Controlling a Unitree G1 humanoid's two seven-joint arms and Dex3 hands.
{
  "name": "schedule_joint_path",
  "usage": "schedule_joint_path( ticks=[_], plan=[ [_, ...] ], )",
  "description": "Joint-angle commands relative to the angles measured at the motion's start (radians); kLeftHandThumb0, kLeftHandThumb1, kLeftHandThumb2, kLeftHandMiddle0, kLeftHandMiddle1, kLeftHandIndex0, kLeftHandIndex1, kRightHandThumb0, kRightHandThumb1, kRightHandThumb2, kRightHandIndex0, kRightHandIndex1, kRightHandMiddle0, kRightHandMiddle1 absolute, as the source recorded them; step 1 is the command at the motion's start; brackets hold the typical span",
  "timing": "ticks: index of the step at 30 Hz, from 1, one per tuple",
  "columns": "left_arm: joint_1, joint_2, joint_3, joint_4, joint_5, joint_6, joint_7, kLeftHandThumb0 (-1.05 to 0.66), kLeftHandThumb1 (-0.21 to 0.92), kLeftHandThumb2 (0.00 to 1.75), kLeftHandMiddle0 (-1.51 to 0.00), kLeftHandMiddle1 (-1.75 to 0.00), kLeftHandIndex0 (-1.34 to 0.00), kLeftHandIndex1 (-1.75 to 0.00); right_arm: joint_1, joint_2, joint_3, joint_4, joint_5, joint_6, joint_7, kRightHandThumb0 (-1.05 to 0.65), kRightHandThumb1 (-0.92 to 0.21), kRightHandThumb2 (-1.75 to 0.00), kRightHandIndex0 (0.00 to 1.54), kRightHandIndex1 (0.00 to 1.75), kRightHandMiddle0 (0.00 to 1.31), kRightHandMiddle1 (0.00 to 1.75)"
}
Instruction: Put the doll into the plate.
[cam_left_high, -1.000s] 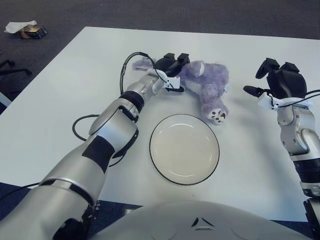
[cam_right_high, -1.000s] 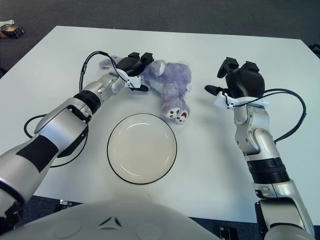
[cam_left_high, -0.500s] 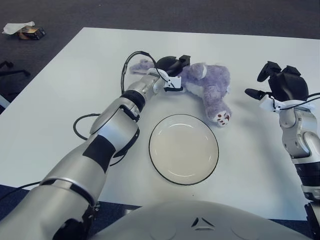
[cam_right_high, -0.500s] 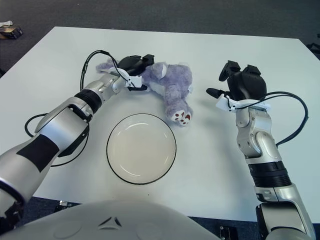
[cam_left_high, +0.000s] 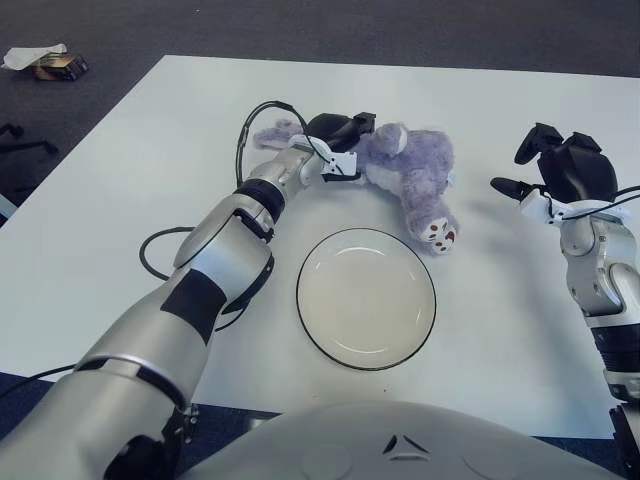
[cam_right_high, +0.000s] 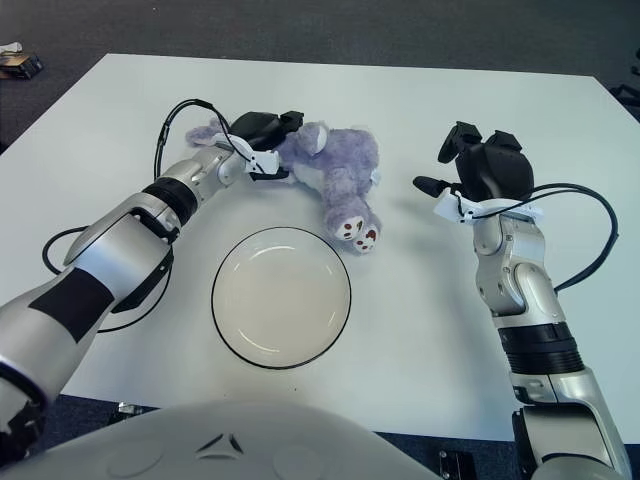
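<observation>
Dragged slightly left by the left hand (cam_left_high: 338, 131), the purple doll (cam_left_high: 410, 175) lies sprawled.

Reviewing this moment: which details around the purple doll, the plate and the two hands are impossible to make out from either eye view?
- Left hand: black, lying over the fluffy purple plush doll; both views leave the grasp unclear.
- Doll's middle part: covered by that hand.
- Small objects on the floor: too small, cut by the edge in the right eye view.
- Right hand: beside the doll, right of the black-rimmed white round plate; palm side faces away.
</observation>
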Motion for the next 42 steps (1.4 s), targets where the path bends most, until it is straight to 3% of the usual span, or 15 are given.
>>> schedule_joint_path(
  ticks=[1,4,11,15,21,23,26,28,36,40,42],
  plan=[
    [0.057,0.040,-0.038,0.040,0.049,0.041,-0.066,0.12,0.14,1.51,-1.16,-1.75,-1.03,-1.75,0.013,0.002,-0.013,0.010,0.012,-0.007,0.007,-0.35,-0.92,-0.51,0.24,1.60,0.20,1.75],
    [0.052,0.054,-0.047,0.037,0.050,0.063,-0.089,0.11,0.13,1.52,-1.17,-1.75,-1.04,-1.75,0.016,0.000,-0.014,0.015,0.020,-0.013,0.010,-0.35,-0.92,-0.51,0.25,1.60,0.20,1.75],
    [0.039,0.078,0.009,0.017,-0.025,0.068,-0.257,0.02,0.13,1.52,-1.24,-1.75,-1.08,-1.75,0.020,-0.006,-0.014,0.029,0.030,-0.032,0.015,-0.35,-0.92,-0.51,0.24,1.55,0.20,1.75],
    [0.034,0.085,0.143,0.012,-0.186,0.081,-0.485,-0.05,0.13,1.51,-1.29,-1.75,-1.10,-1.75,0.024,-0.013,-0.011,0.043,0.038,-0.053,0.026,-0.35,-0.92,-0.51,0.24,1.50,0.20,1.75],
    [0.022,0.103,0.200,-0.007,-0.264,0.082,-0.651,-0.11,0.14,1.51,-1.33,-1.75,-1.14,-1.75,0.028,-0.012,-0.007,0.049,0.038,-0.060,0.037,-0.35,-0.92,-0.51,0.23,1.48,0.20,1.75],
    [0.005,0.116,0.217,-0.023,-0.291,0.085,-0.730,-0.13,0.15,1.51,-1.34,-1.75,-1.10,-1.75,0.029,-0.010,-0.006,0.050,0.038,-0.060,0.043,-0.35,-0.92,-0.51,0.23,1.47,0.19,1.75],
    [-0.015,0.125,0.241,-0.033,-0.329,0.107,-0.846,-0.41,0.15,1.51,-1.32,-1.75,-0.86,-1.75,0.029,-0.007,-0.004,0.051,0.041,-0.057,0.057,-0.35,-0.92,-0.52,0.23,1.47,0.19,1.75],
    [-0.023,0.126,0.251,-0.031,-0.345,0.128,-0.901,-0.46,0.17,1.49,-1.32,-1.75,-0.79,-1.75,0.030,-0.005,-0.004,0.048,0.042,-0.053,0.067,-0.35,-0.92,-0.51,0.23,1.48,0.19,1.75],
    [-0.136,0.131,0.312,-0.035,-0.426,0.307,-1.188,-0.49,0.27,1.38,-1.32,-1.75,-0.66,-1.75,0.034,0.005,0.000,0.043,0.053,-0.043,0.107,-0.35,-0.92,-0.51,0.22,1.55,0.20,1.75],
    [-0.179,0.135,0.327,-0.028,-0.444,0.433,-1.303,-0.47,0.33,1.30,-1.30,-1.75,-0.60,-1.75,0.036,0.007,0.000,0.046,0.062,-0.047,0.121,-0.35,-0.92,-0.51,0.21,1.60,0.20,1.75],
    [-0.205,0.131,0.339,-0.012,-0.454,0.556,-1.371,-0.47,0.36,1.27,-1.30,-1.75,-0.58,-1.75,0.035,0.001,0.004,0.054,0.064,-0.057,0.125,-0.35,-0.92,-0.51,0.20,1.61,0.20,1.75]
  ],
)
